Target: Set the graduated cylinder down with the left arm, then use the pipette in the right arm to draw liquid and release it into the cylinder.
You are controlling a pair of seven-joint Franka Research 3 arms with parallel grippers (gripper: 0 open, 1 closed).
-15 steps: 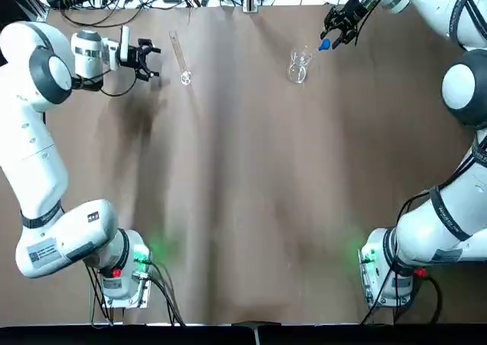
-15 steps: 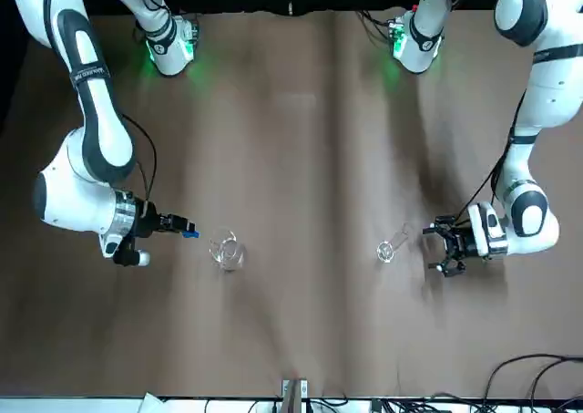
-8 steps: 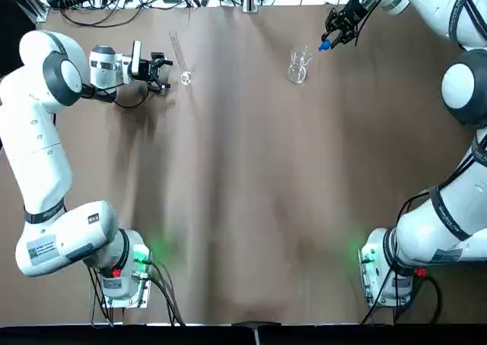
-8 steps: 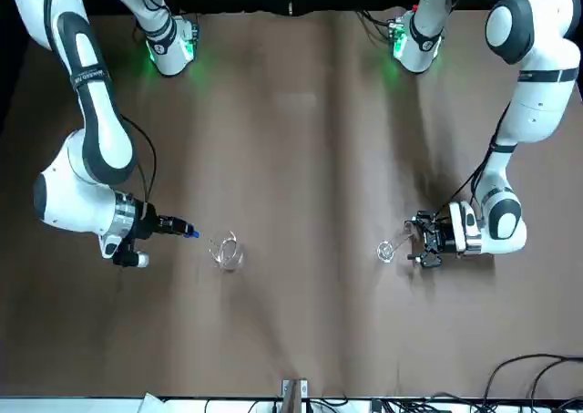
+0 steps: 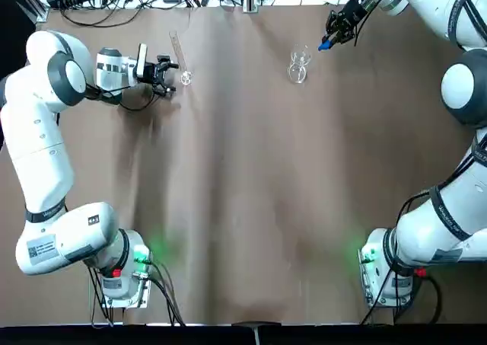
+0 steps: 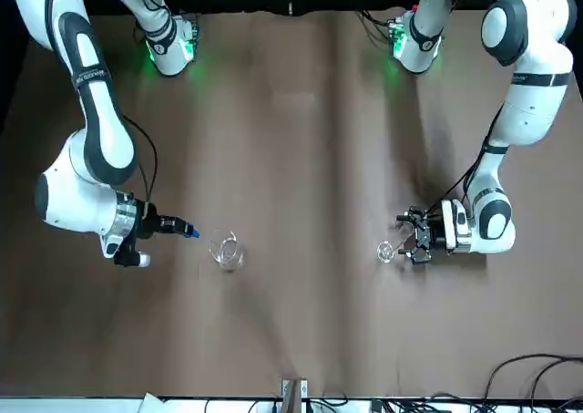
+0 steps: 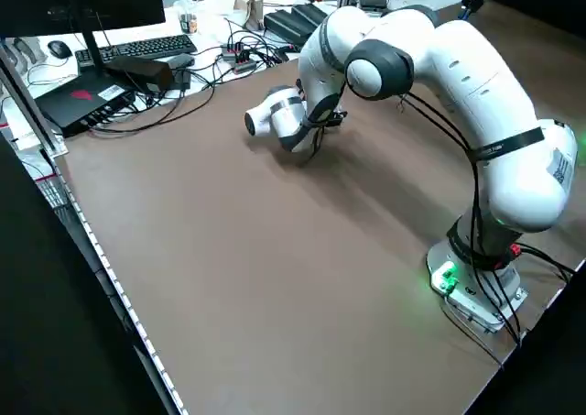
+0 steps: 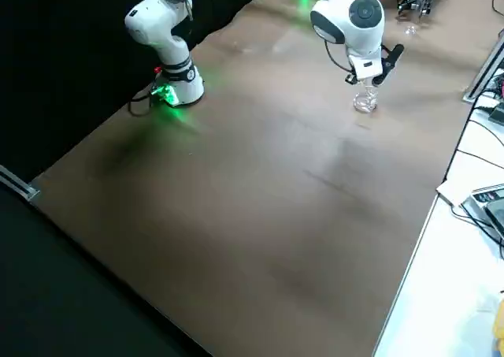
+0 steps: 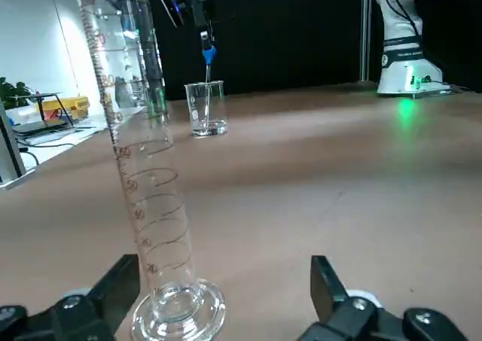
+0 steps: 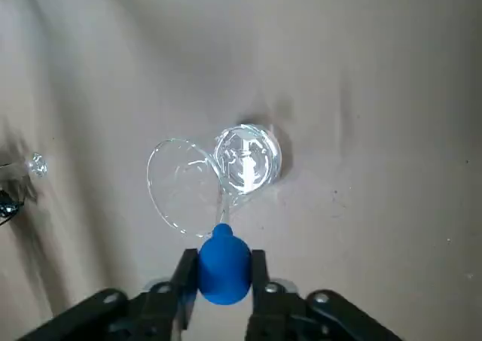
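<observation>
Standing upright on the brown table (image 5: 243,208), your graduated cylinder (image 9: 143,183) sits toward the far left of the work area as you see it from overhead, its round clear base (image 9: 178,311) flat on the cloth.

Item: left gripper (image 5: 169,75). Level with the table, pointing sideways at the cylinder's foot. Its fingers (image 9: 113,292) are spread wide, one on each side of the base; the left wrist view shows a gap between glass and finger on both sides, so nothing is held.

Item: graduated cylinder, front view (image 6: 386,249). Just beside the left gripper (image 6: 410,244); printed scale marks run up the tube.

Item: right gripper (image 5: 340,27). Raised at the far right of the table, close to the beaker. Its fingers (image 10: 184,269) are clamped on the pipette (image 10: 224,262) at the blue bulb, one finger on each side.

Item: pipette, overhead (image 5: 326,44). The stem hangs down from the bulb toward the beaker's rim; in the left wrist view (image 9: 207,70) the tip reaches into the glass.

Item: beaker (image 5: 298,65). Short clear glass, upright, well apart from the cylinder. You cannot make out the liquid level in it.

Item: cables and a keyboard (image 7: 137,47) lie beyond the table edge.
</observation>
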